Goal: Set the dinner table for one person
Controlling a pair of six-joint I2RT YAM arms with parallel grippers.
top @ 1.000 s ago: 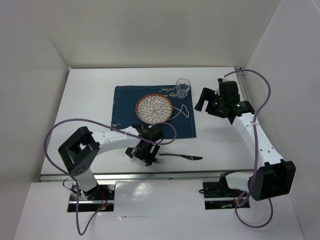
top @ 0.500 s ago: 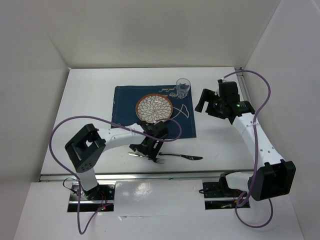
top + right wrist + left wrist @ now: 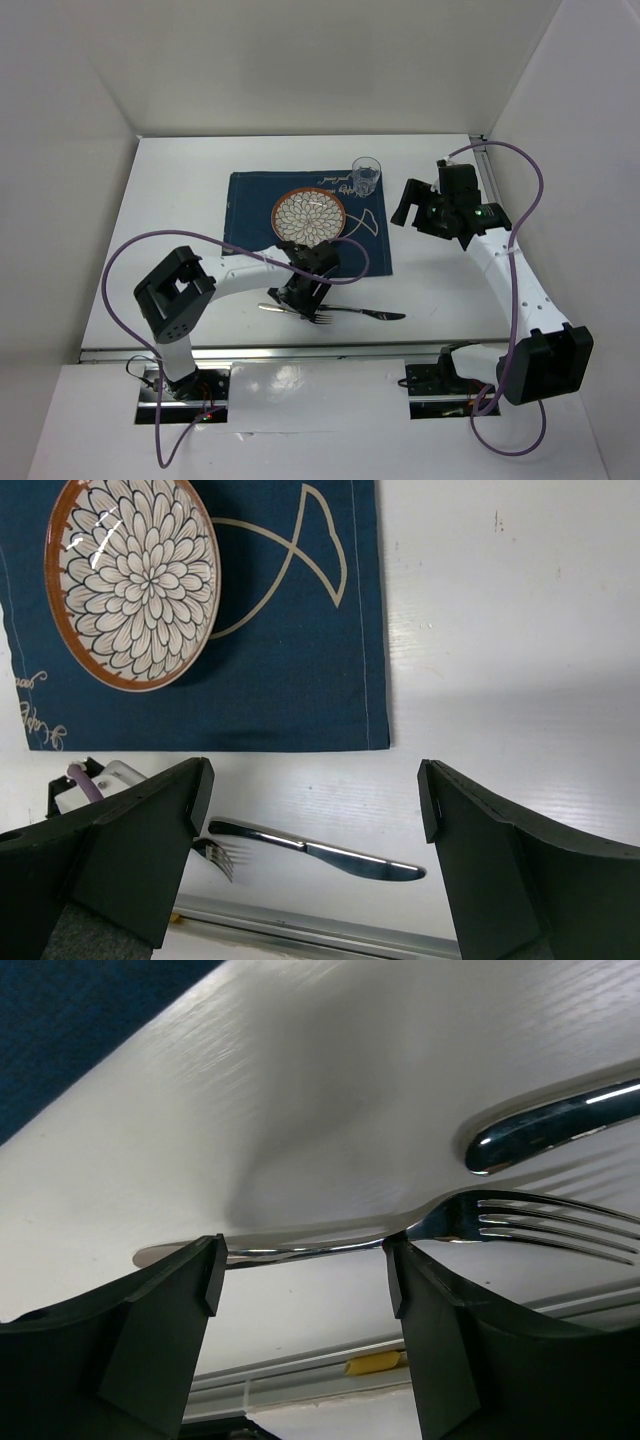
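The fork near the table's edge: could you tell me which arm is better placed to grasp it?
Left, probably. The left gripper sits low, its fingers straddling the handle of the fork; the right gripper hovers open far off, beside the placemat.

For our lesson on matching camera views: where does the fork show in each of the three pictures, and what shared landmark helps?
Top external: fork low centre, under the left gripper.
Left wrist: fork crosses the middle, tines at right.
Right wrist: only its tines, bottom left.
Shared landmark: the knife lying beside the tines.
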